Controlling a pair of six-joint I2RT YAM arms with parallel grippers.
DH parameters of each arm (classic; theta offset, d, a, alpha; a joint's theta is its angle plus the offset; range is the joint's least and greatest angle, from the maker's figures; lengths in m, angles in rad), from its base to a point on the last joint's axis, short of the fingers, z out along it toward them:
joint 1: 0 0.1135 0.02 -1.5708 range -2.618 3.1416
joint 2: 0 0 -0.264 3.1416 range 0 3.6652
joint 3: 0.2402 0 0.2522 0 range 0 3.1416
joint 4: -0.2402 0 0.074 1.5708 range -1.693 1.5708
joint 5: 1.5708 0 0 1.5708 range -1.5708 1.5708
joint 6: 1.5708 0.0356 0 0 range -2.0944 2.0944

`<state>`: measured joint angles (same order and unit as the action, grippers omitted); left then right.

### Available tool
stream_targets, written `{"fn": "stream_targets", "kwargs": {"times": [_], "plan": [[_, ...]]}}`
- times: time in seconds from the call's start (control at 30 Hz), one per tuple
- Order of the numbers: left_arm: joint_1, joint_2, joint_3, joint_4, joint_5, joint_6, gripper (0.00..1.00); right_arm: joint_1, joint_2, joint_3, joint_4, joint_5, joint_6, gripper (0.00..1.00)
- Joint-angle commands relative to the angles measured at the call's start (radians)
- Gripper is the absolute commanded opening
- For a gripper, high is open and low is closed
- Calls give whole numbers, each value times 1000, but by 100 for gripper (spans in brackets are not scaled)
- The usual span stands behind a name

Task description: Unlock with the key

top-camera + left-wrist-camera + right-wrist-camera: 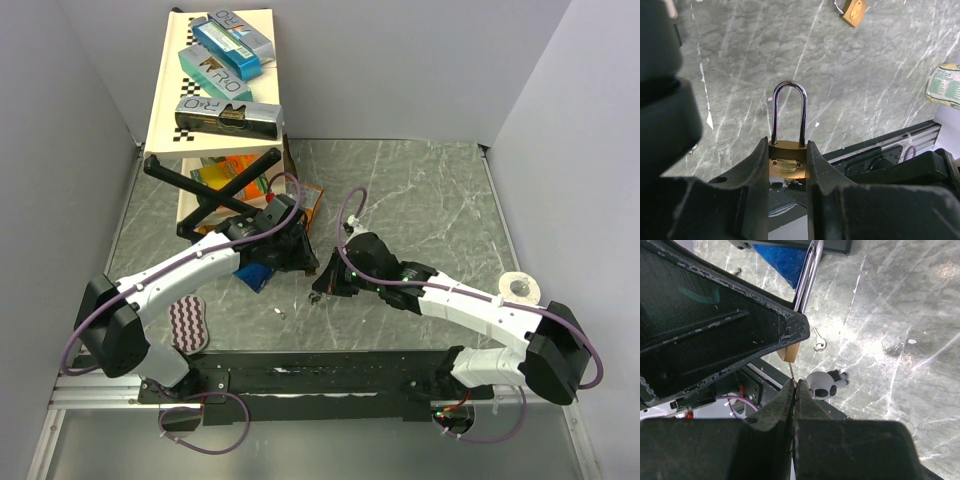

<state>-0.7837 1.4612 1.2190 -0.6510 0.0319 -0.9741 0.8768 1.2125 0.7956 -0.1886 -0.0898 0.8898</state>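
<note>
Pinched between shut right gripper (794, 386) fingertips, barely visible: key (791, 371) sliver under brass padlock (786, 164). Clamped round that padlock, left gripper (786, 147), masking its body. Loose silver bit (819, 343) on desk (890, 315) beyond.

The padlock (786, 162) held between the left fingers (752, 175) carries an embossed plate; its lettering is too small to read. Boxes (226, 116) on the shelf (165, 110), well beyond those fingers, show large letters "RO".

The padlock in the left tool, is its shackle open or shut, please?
Shut: the padlock has both shackle legs seated in its brass body.
</note>
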Motion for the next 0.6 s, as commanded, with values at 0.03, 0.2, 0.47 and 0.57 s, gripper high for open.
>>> {"fn": "stream_targets", "kwargs": {"times": [0.03,0.2,0.47,0.57], "plan": [[0,-42,1,13,69,-20,1,-25,15,62,146,157,9,0],[0,-39,4,13,71,-18,1,-24,16,65,164,185,1,0],[0,-44,-3,17,72,-28,1,-29,27,74,213,245,3,0],[0,-44,-4,19,74,-32,1,-32,48,94,227,255,1,0]]}}
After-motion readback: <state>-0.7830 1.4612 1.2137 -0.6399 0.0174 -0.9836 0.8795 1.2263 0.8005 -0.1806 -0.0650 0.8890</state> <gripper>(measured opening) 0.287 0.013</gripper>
